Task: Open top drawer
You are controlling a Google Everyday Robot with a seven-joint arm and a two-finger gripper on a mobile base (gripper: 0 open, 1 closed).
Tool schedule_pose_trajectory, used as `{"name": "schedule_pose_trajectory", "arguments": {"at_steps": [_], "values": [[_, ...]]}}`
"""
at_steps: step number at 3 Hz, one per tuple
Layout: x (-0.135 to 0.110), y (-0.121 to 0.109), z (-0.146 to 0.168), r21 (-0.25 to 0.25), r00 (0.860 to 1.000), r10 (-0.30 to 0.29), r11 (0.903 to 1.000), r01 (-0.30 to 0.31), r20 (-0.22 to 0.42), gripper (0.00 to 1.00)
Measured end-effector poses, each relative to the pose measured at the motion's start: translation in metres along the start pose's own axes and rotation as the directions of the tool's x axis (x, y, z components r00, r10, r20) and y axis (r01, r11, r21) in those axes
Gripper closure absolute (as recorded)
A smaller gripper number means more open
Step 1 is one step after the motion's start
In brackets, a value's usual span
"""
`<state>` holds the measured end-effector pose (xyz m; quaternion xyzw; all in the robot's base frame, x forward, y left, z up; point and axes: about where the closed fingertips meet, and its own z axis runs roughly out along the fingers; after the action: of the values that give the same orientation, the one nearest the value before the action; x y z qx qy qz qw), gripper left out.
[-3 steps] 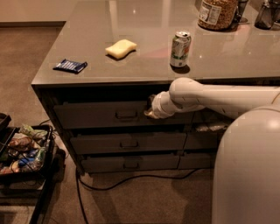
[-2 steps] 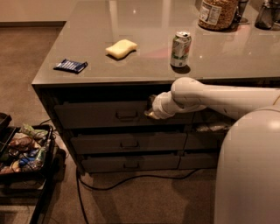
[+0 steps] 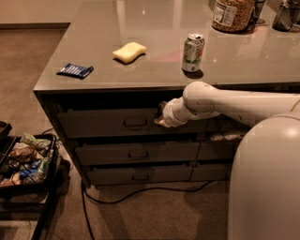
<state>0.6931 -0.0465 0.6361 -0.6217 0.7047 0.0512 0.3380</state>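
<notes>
The top drawer point(image 3: 103, 123) is the wide dark-grey front just under the counter edge, with a metal loop handle point(image 3: 135, 123) at its centre. My gripper point(image 3: 159, 119) is pressed up against the drawer front just right of that handle, at handle height. The white arm point(image 3: 234, 104) reaches in from the right. A dark gap shows above the drawer front. I cannot tell whether the drawer stands out from the cabinet.
On the counter point(image 3: 159, 28) lie a yellow sponge point(image 3: 129, 51), a blue packet point(image 3: 75, 70), a soda can point(image 3: 192, 52) and a jar point(image 3: 233, 14). Two lower drawers point(image 3: 138, 153) sit beneath. A snack cart point(image 3: 23, 161) stands left; a cable point(image 3: 140, 190) crosses the floor.
Almost nothing has moved. The arm's elbow has shifted slightly right, and the gripper stays by the top drawer's handle.
</notes>
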Motion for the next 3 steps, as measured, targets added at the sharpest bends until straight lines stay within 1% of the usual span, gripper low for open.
{"name": "schedule_pose_trajectory", "arguments": {"at_steps": [1,2,3], "values": [[-0.0004,-0.0015,-0.0006,0.000,1.000,0.000,1.0000,0.000,0.000,0.75],[-0.0004,-0.0015,-0.0008,-0.008,1.000,0.001,1.0000,-0.001,0.000,0.76],[0.0009,-0.0021,-0.0025,-0.024,1.000,0.013,0.9996,-0.013,0.010,0.75]]}}
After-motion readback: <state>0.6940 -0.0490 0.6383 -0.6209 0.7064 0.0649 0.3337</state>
